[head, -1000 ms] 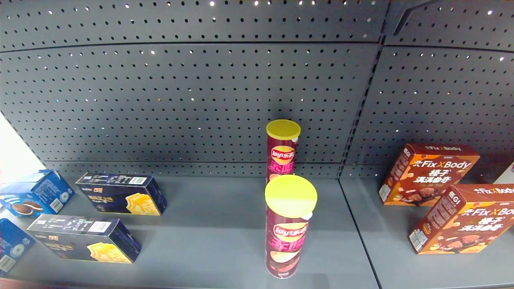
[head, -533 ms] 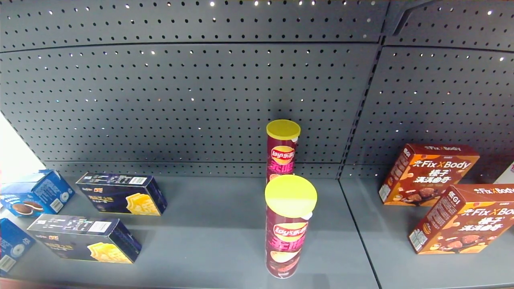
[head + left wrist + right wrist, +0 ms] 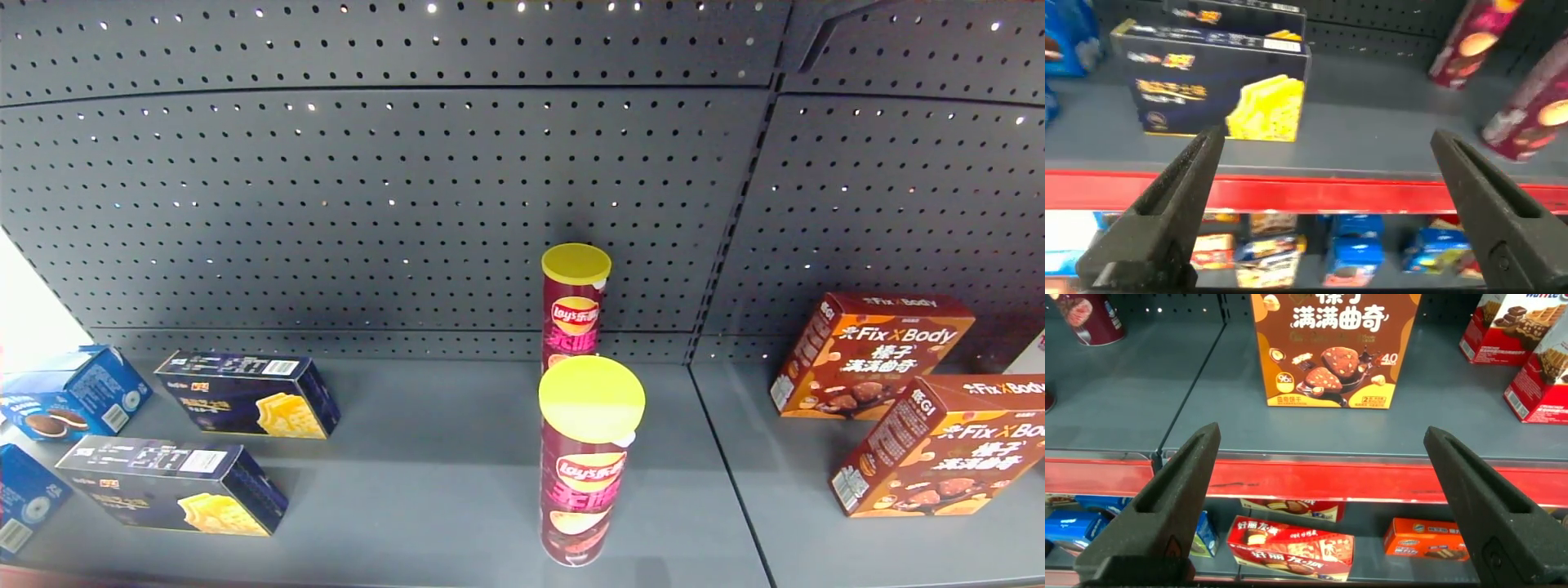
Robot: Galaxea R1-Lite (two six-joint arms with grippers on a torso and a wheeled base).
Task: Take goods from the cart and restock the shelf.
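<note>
I've got both claws spread wide, nothing held: left gripper (image 3: 1327,139) faces a dark-blue box (image 3: 1221,86), right gripper (image 3: 1323,433) faces a brown box (image 3: 1331,347). On the shelf (image 3: 433,457), the front chip can (image 3: 589,465) stands lower centre of the head frame, the rear chip can (image 3: 575,306) just behind it.

Left hand (image 3: 1327,133): two matte charcoal fingers (image 3: 1167,212), long wedge shapes, narrow at the tips and widening toward the base, with flat bevelled faces and a paler grey sheen along the upper edges. Right hand (image 3: 1320,428): same build, dark grey fingers (image 3: 1159,514) with smooth surfaces, straight edges and a small round recess near the base of each.
</note>
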